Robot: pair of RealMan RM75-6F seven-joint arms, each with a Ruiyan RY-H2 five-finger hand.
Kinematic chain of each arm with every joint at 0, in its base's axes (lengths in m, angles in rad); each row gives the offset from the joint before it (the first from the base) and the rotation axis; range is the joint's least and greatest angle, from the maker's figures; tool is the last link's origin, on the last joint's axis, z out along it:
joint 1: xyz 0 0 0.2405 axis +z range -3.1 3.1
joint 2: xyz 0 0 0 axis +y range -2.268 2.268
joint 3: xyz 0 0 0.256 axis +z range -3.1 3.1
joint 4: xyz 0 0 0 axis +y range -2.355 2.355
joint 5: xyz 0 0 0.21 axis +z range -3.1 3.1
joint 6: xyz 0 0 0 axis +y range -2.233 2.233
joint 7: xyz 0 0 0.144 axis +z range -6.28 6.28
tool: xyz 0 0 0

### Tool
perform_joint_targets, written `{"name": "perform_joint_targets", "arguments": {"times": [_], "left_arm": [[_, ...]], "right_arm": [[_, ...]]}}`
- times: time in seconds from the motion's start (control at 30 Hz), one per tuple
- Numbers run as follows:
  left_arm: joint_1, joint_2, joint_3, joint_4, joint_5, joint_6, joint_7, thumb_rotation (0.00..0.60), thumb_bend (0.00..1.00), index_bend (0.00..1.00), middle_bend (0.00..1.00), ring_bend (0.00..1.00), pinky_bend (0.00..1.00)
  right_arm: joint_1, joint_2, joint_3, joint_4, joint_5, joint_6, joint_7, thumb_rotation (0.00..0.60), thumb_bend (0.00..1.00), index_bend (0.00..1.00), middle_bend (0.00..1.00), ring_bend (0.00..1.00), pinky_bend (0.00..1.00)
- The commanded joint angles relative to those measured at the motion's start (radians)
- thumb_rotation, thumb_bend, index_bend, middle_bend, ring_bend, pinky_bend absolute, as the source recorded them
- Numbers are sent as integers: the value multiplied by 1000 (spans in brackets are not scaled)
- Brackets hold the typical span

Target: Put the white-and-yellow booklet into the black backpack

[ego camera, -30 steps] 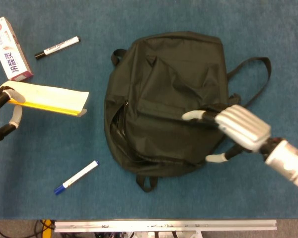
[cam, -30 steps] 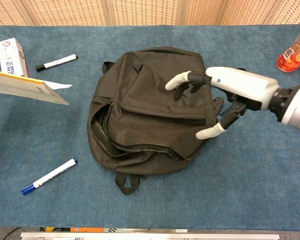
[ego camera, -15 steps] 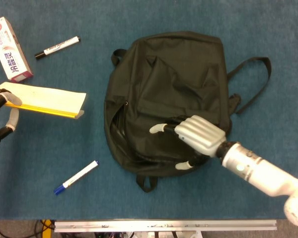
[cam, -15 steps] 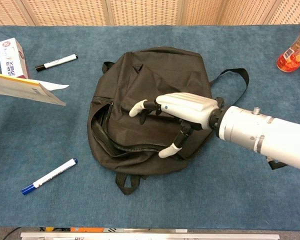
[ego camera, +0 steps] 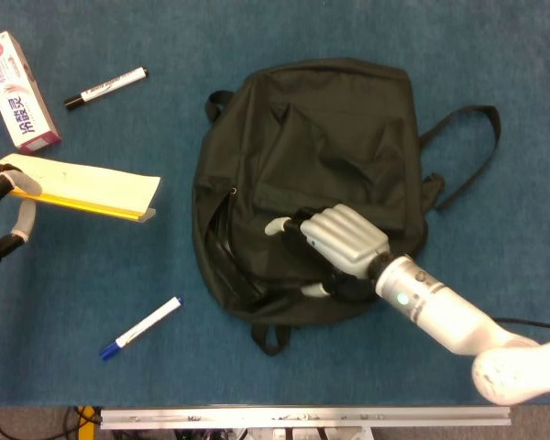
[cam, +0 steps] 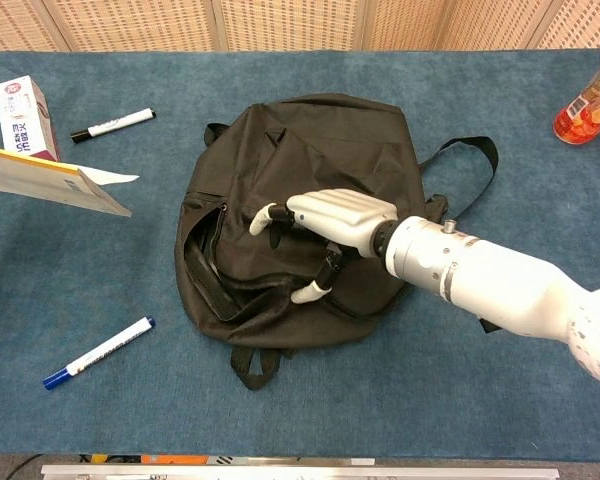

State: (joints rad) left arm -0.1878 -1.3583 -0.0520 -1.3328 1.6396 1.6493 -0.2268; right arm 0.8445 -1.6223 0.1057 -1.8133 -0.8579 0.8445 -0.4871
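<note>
The black backpack (ego camera: 339,137) lies flat mid-table, its zipper opening gaping along the left and front side. My right hand (ego camera: 339,243) rests on its lower front, fingers curled over the edge of the flap and the thumb under it, gripping the fabric (cam: 330,215). At the far left my left hand (ego camera: 2,211) holds the white-and-yellow booklet (ego camera: 82,188) by its left end. The booklet hangs above the table, tilted, well left of the bag (cam: 50,178). The chest view does not show the left hand.
A white-and-pink box (ego camera: 18,90) and a black marker (ego camera: 105,88) lie at the back left. A blue marker (ego camera: 140,327) lies at the front left. An orange bottle (cam: 585,100) stands at the far right. The bag's strap (ego camera: 467,147) loops to the right.
My right hand has moved left across the backpack to the zipper opening and curled its fingers onto the flap. The booklet and left hand have barely shifted.
</note>
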Motion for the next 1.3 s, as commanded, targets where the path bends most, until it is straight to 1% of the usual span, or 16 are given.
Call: {"name": "perform_joint_targets", "arguments": {"times": [0.03, 0.07, 0.13, 0.17, 0.27, 0.43, 0.57, 0.8, 0.97, 1.13, 1.3], "left_arm": [[-1, 2, -2, -1, -1, -1, -1, 600, 408, 615, 520, 489, 412], [-1, 3, -2, -1, -1, -3, -2, 600, 408, 615, 520, 489, 412], [-2, 5, -3, 0, 0, -5, -3, 600, 408, 615, 520, 489, 412], [-3, 6, -3, -1, 1, -5, -3, 600, 408, 615, 520, 489, 412], [-3, 9, -3, -3, 2, -5, -2, 600, 408, 615, 520, 488, 412], [-2, 14, -7, -5, 3, -1, -8, 600, 408, 615, 520, 488, 412], [-7, 18, -9, -5, 6, -4, -17, 600, 408, 615, 520, 488, 412], [-17, 36, -8, -30, 25, -1, -62, 600, 408, 616, 521, 488, 412], [-31, 68, 3, -87, 46, -18, -112, 600, 408, 616, 521, 488, 417], [-57, 91, 11, -158, 76, -40, -155, 600, 408, 616, 521, 488, 422], [-97, 93, 10, -215, 104, -76, -181, 600, 408, 616, 521, 488, 422]], "right_arm": [[30, -32, 22, 32, 37, 12, -16, 600, 559, 366, 425, 338, 515], [39, -42, 29, 42, 46, 16, -18, 600, 624, 411, 450, 373, 572], [54, -59, 43, 59, 67, 22, -22, 600, 676, 471, 485, 424, 649], [60, -65, 49, 63, 78, 23, -21, 600, 688, 503, 501, 448, 683], [74, -73, 63, 70, 107, 21, -10, 600, 702, 572, 544, 502, 745], [76, -64, 81, 79, 117, 52, 9, 600, 708, 603, 576, 557, 801], [71, -46, 104, 77, 125, 62, 44, 600, 708, 628, 593, 583, 824], [65, -16, 160, 79, 150, 77, 115, 600, 708, 631, 598, 590, 828], [71, -11, 207, 101, 186, 92, 155, 600, 708, 634, 602, 593, 833], [86, -36, 235, 142, 214, 122, 165, 600, 708, 634, 602, 594, 833], [103, -62, 262, 165, 254, 132, 177, 600, 708, 634, 602, 593, 833]]}}
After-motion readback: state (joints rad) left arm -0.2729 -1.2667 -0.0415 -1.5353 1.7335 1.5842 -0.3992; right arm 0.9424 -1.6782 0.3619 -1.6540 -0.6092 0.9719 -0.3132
